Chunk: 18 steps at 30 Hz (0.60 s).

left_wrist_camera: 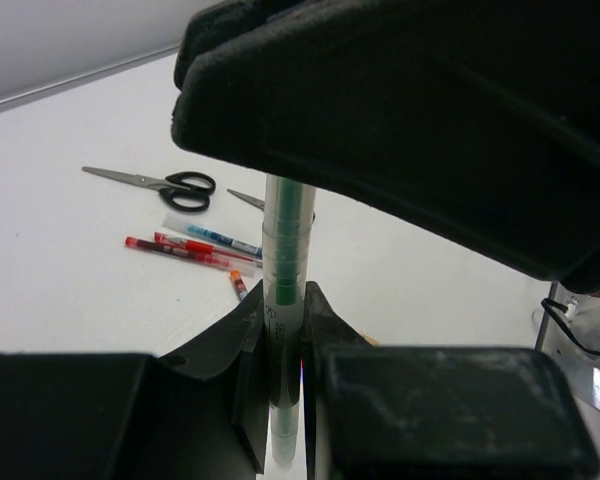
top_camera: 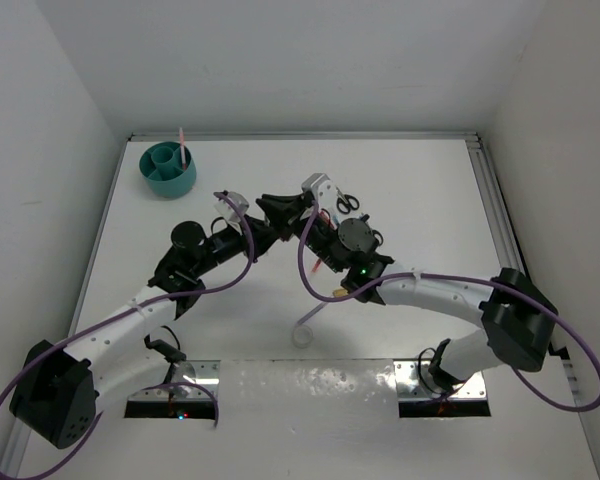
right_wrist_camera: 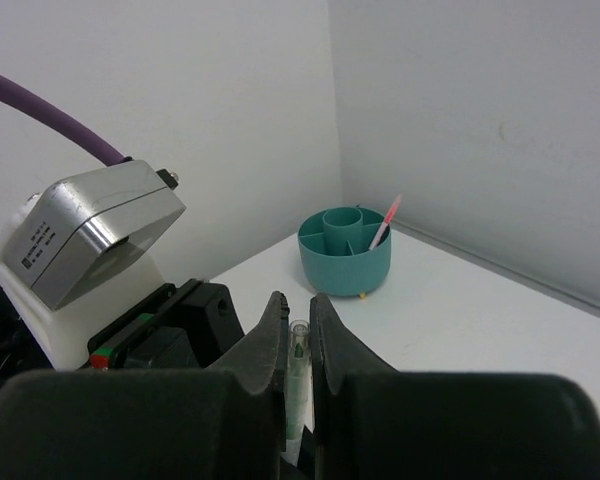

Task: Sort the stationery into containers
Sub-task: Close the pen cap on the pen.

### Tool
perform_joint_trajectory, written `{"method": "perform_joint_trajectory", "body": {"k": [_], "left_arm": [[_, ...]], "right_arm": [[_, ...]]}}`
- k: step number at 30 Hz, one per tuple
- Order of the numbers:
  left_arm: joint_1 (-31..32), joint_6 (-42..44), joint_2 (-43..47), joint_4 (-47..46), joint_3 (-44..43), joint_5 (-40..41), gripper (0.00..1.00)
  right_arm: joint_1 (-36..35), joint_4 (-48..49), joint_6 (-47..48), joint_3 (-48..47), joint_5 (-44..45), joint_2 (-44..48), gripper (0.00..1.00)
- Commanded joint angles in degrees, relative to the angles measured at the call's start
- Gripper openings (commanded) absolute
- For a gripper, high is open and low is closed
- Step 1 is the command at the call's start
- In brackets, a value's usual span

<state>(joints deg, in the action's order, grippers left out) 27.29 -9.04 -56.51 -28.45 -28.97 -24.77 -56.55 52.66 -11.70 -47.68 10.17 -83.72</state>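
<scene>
A clear pen with a green core (left_wrist_camera: 285, 250) stands upright between both grippers above the table's middle. My left gripper (left_wrist_camera: 286, 320) is shut on its lower part. My right gripper (right_wrist_camera: 298, 330) closes round its upper end (right_wrist_camera: 297, 362) and shows as the big black body above in the left wrist view. In the top view the left gripper (top_camera: 263, 228) and right gripper (top_camera: 277, 208) meet tip to tip. The teal organiser cup (top_camera: 169, 168) stands at the far left with a pink pen (top_camera: 183, 140) in it; it also shows in the right wrist view (right_wrist_camera: 345, 250).
Black-handled scissors (left_wrist_camera: 170, 186), red pens (left_wrist_camera: 180, 250), a blue pen (left_wrist_camera: 225, 241) and a small orange-capped item (left_wrist_camera: 239, 285) lie on the table. Scissors (top_camera: 345, 202), a tan eraser (top_camera: 337, 293) and a tape ring (top_camera: 302, 333) lie round the right arm.
</scene>
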Motion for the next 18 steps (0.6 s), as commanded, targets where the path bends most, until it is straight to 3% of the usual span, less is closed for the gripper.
{"method": "perform_joint_trajectory", "body": {"k": [1, 10, 18], "left_arm": [[-2.9, -3.1, 3.5, -21.7, -4.7, 9.2, 0.00], [-2.4, -5.6, 3.9, -18.8, -3.6, 8.9, 0.00], [-2.4, -5.8, 4.0, -17.3, -3.5, 9.3, 0.00]], "right_arm": [[-4.1, -22.3, -0.5, 0.9, -8.9, -1.3, 0.03], [-3.9, -24.3, -0.2, -10.5, -9.8, 5.4, 0.26], [-3.9, -22.0, -1.3, -12.3, -12.4, 12.5, 0.32]]}}
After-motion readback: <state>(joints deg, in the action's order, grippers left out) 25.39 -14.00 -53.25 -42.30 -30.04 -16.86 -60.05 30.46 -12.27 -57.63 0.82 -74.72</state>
